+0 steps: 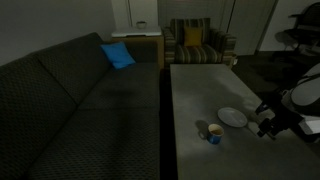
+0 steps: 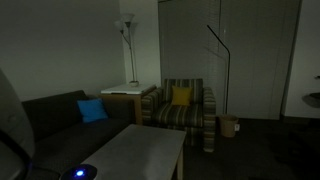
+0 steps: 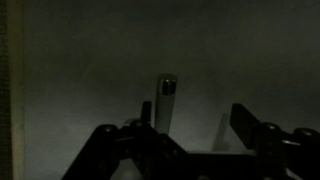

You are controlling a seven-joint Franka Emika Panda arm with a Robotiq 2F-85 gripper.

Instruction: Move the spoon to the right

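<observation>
In the wrist view the spoon (image 3: 165,102) is a slender pale grey handle lying on the dim table top and pointing away from me. My gripper (image 3: 195,120) is open. The spoon lies between the fingers, close to the left one (image 3: 147,116), and a wide gap separates it from the right one (image 3: 245,123). Nothing is gripped. In an exterior view the gripper (image 1: 270,125) hangs low over the table's right side, just right of the white plate (image 1: 233,117). I cannot make out the spoon there.
A small blue cup (image 1: 214,133) stands in front of the plate on the grey table (image 1: 200,90). A dark couch (image 1: 80,100) with a blue pillow (image 1: 117,55) runs along the table's left. A striped armchair (image 1: 195,45) and a floor lamp (image 2: 127,30) stand behind.
</observation>
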